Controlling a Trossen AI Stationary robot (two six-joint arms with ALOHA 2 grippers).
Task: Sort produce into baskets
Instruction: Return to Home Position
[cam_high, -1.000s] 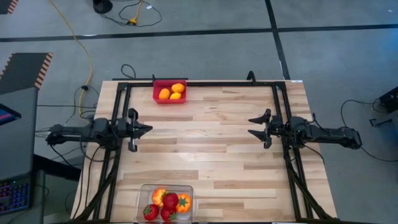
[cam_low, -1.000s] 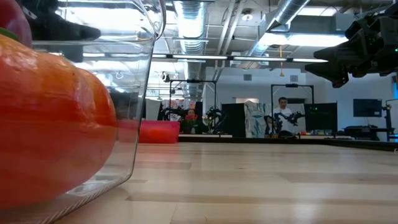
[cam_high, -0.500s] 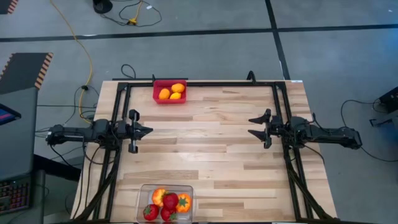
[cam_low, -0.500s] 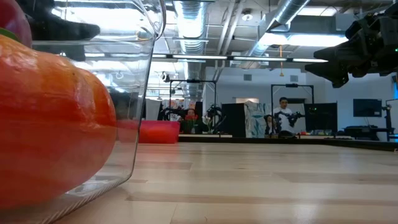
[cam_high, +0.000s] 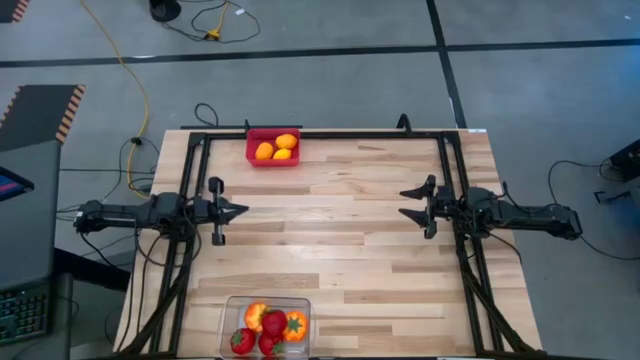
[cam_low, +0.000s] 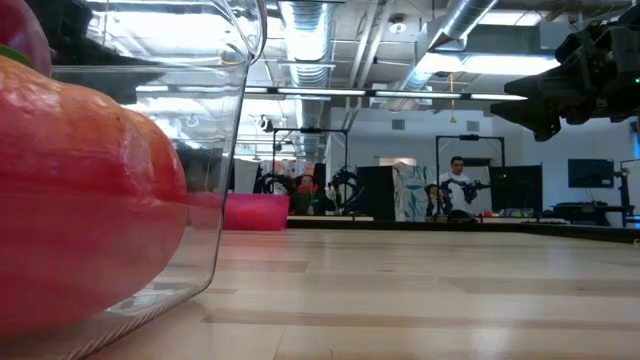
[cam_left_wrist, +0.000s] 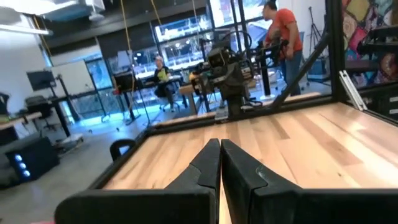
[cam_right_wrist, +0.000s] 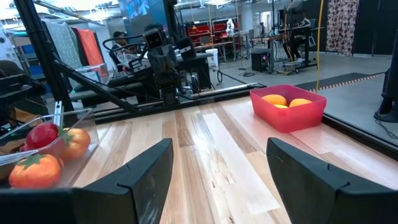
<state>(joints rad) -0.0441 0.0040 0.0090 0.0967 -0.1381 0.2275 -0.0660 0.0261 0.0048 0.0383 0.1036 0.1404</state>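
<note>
The red bin (cam_high: 250, 152) stands at the table's far edge with three plain orange and yellow produce (cam_high: 276, 148) in it; it also shows in the right wrist view (cam_right_wrist: 289, 117). The clear bin (cam_high: 303, 303) stands at the near edge and holds several red produce and orange ones with green stems (cam_high: 272, 326). My left gripper (cam_high: 243, 210) hovers over the table's left side, shut and empty (cam_left_wrist: 220, 149). My right gripper (cam_high: 403, 212) hovers over the right side, open and empty (cam_right_wrist: 217, 146). The two grippers point at each other.
Black frame rails (cam_high: 320, 135) run along the far edge and down both sides of the table. Bare wood (cam_high: 320, 230) lies between the two grippers. In the low view the clear bin's wall (cam_low: 235, 150) stands right before the camera. People show in the room beyond.
My left gripper has sunk a little toward the table. In the low view its dark shape, seen through the clear bin, has moved slightly downward. My right arm and the produce have kept still.
</note>
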